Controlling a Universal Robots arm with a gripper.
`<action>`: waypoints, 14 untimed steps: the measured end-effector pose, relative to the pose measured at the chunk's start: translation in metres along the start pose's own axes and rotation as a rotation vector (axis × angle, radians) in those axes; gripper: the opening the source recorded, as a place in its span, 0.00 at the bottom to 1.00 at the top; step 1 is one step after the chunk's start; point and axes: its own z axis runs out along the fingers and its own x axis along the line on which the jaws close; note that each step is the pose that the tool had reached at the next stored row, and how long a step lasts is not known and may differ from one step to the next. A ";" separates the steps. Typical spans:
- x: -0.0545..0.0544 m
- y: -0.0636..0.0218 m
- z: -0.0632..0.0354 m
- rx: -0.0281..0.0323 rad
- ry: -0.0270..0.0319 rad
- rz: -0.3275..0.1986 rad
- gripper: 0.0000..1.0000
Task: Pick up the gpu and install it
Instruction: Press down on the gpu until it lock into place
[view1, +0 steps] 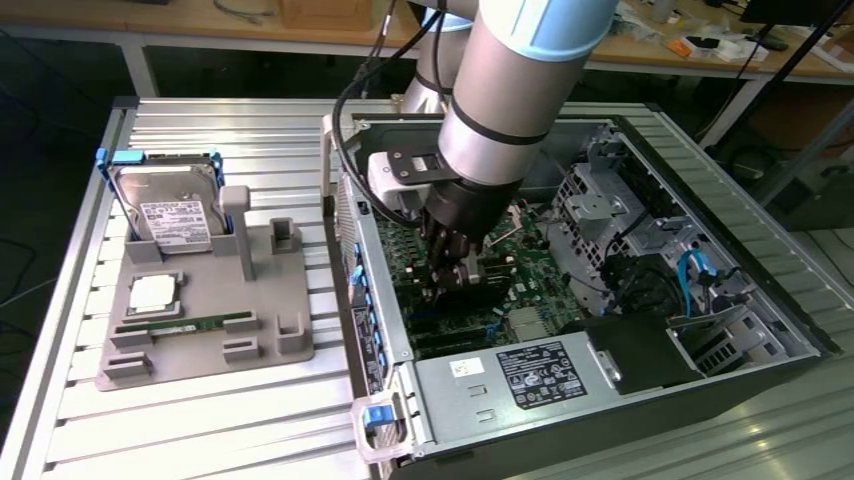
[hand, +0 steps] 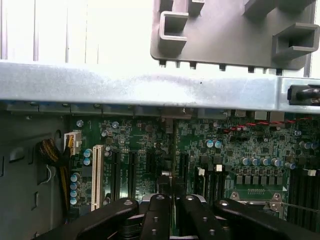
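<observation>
Gripper down inside open computer case, fingers nearly closed, clamped on gpu held edge-on over green motherboard. Card touching or just above slots: cannot tell. Hard drive seated in grey fixture tray beside case.

Even daylight outside; wrist view overexposed only on table top, board dark but sharp.

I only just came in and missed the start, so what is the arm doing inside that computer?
The robot arm's gripper is down inside the open computer case, closed on the black gpu and holding it edge-on over the green motherboard. On the grey holder beside the case, the hard drive and RAM stick sit in their places.
</observation>
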 end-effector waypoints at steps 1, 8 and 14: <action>0.000 0.0012 0.0001 0.0000 0.0000 0.000 0.16; 0.000 0.0092 0.0003 0.0000 0.0000 0.000 0.16; -0.001 0.0168 0.0005 0.0000 0.0000 0.000 0.16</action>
